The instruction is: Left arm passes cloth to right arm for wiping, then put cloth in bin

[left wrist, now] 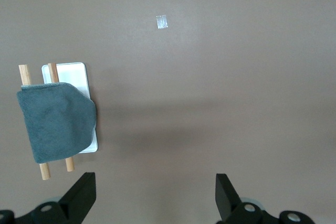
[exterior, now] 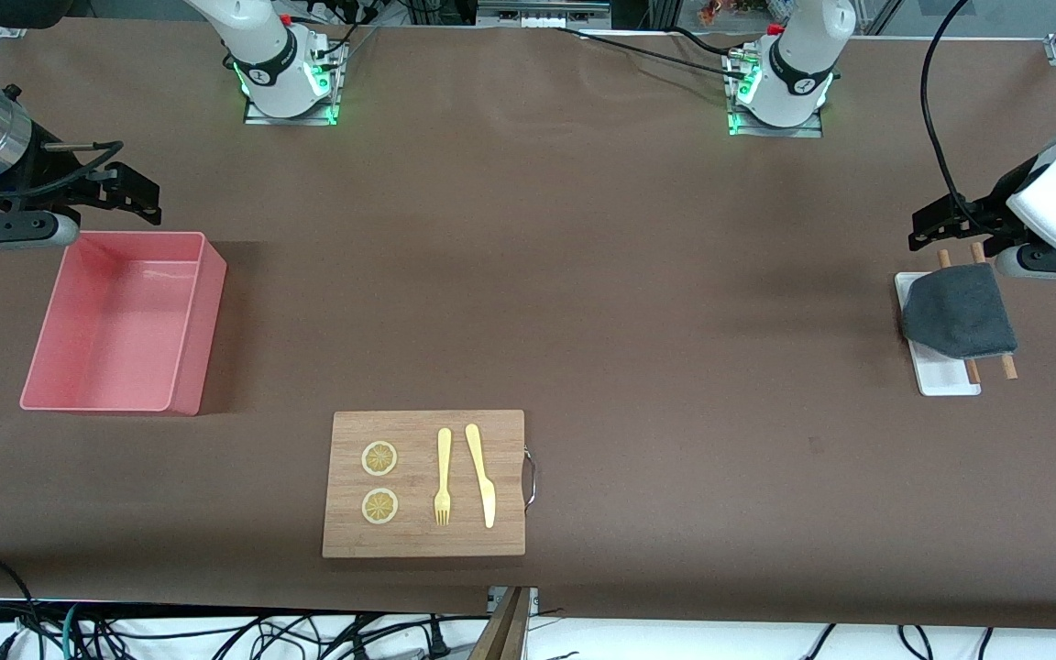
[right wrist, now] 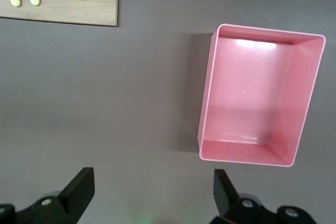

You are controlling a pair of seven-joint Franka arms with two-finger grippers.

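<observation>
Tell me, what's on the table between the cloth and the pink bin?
Only bare brown table lies between the cloth and the bin; the front view shows it.

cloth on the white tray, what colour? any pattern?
The cloth is plain charcoal grey, no pattern; it shows best in the left wrist view.

Cloth: charcoal-grey, soft, plain, folded into a rounded pad. It lies draped over two wooden sticks and a small flat white tray, at the left arm's end of the table. The stick ends show at 12 and 6 o'clock of the cloth in the front view.

Bin: pink rectangular plastic tub, low straight walls, open top, upright, nothing inside. It stands at the right arm's end of the table, at about 10 o'clock from the wooden board.
</observation>
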